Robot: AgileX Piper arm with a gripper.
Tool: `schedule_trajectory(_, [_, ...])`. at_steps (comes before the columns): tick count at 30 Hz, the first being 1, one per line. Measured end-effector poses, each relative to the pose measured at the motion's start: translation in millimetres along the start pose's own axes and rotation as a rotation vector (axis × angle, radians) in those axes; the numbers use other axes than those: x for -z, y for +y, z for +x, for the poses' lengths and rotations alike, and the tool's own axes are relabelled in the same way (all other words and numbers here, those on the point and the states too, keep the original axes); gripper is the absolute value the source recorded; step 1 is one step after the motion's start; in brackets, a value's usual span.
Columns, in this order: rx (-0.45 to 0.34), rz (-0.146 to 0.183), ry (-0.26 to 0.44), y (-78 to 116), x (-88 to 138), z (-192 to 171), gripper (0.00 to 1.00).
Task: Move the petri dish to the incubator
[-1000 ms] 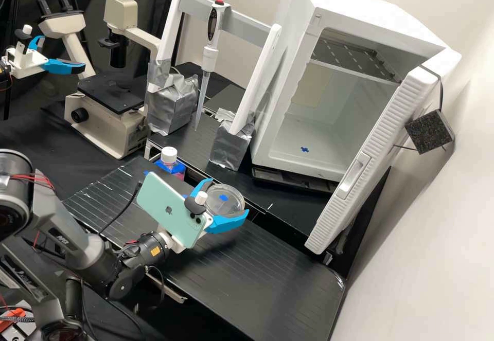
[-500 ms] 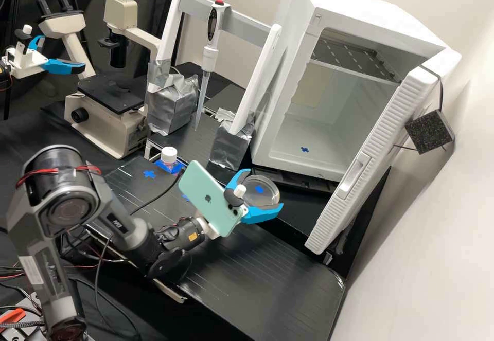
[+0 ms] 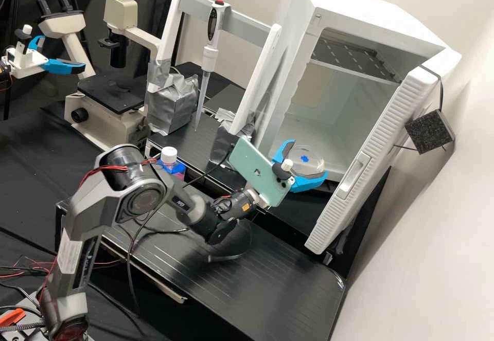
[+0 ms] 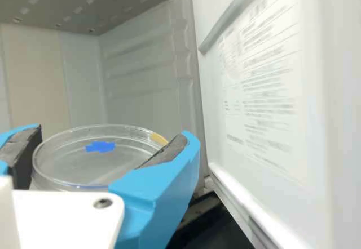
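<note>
Claw point(image 3: 309, 159) grasping petri dish point(image 4: 98, 161) at mouth of open incubator point(image 3: 360, 17). Pickup done; placement inside and release outstanding.

In the high view, we see that the gripper point(image 3: 311, 157) has carried the petri dish point(image 3: 309, 166) from just below the middle of the frame up and to the right, so that the dish now overlaps the lower part of the incubator point(image 3: 360, 22) opening. The pale green phone point(image 3: 259, 170) has travelled with them, from left of centre to the centre. We also find the arm's big joint point(image 3: 139, 197) shifted from the left edge towards lower left of centre.
</note>
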Motion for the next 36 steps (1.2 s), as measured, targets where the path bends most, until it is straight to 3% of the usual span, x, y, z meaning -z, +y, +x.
schedule_trajectory(10, [0.019, -0.001, -0.017, -11.9, -11.2, 74.6, 0.00])
schedule_trajectory(17, [0.110, -0.013, 0.006, -32.9, -11.5, 108.0, 0.00])
schedule_trajectory(28, [0.213, -0.049, -0.021, -63.7, -17.6, 132.5, 0.00])
schedule_trajectory(36, [0.222, -0.049, -0.025, -68.2, -19.7, 132.0, 0.00])
